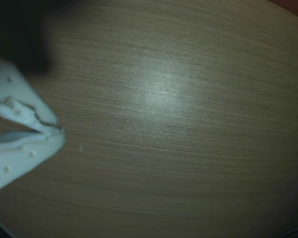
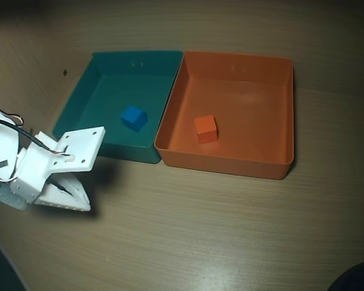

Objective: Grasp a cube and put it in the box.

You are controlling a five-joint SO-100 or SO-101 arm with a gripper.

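Orange cube (image 2: 205, 128) lying inside the orange box (image 2: 230, 159), near its left wall in the overhead view. Jaws (image 1: 58, 130) closed, empty, tips meeting above bare desk (image 1: 188, 163) in the wrist view; seen from overhead (image 2: 85, 203) low at the left, well apart from both trays. Teal tray (image 2: 79, 100) touching the box's left side, holding a blue cube (image 2: 133, 117). Pale wood-grain desk, dim light, soft glare patch mid-surface.

The small orange cube (image 2: 205, 128) sits flat on the floor of the shallow orange box (image 2: 279, 115), left of centre.
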